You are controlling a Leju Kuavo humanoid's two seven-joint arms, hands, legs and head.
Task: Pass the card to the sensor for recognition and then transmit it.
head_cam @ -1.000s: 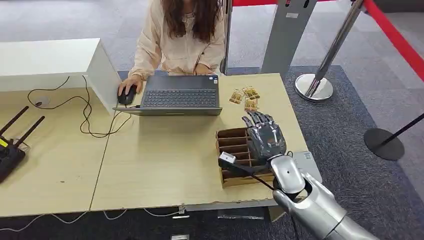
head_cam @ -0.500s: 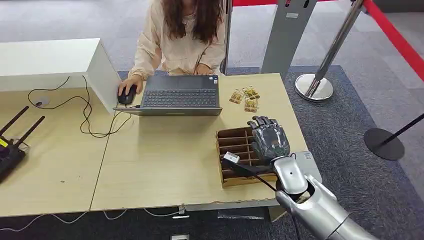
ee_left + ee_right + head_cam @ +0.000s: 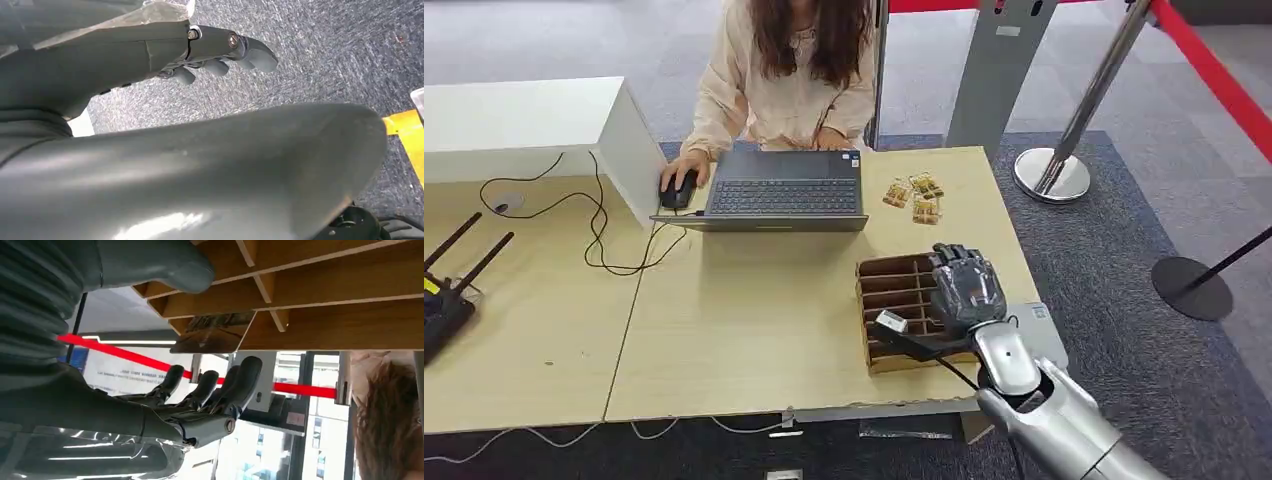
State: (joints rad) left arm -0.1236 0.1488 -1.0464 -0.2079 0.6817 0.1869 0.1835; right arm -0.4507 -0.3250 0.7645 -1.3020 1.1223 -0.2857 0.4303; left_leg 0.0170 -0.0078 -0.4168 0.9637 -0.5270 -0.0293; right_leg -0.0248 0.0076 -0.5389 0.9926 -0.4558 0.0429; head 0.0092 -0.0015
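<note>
A robot hand [image 3: 965,287], fingers spread and holding nothing, hovers over the slotted box [image 3: 894,296] at the desk's [image 3: 754,320] right edge, where a card [image 3: 214,333] waits, unscanned.

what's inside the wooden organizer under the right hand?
Head view: the organizer shows slotted dividers, its visible slots bare. The right hand covers the slots on its right side. Right wrist view shows a card standing out of one slot; how many more is hidden.
</note>
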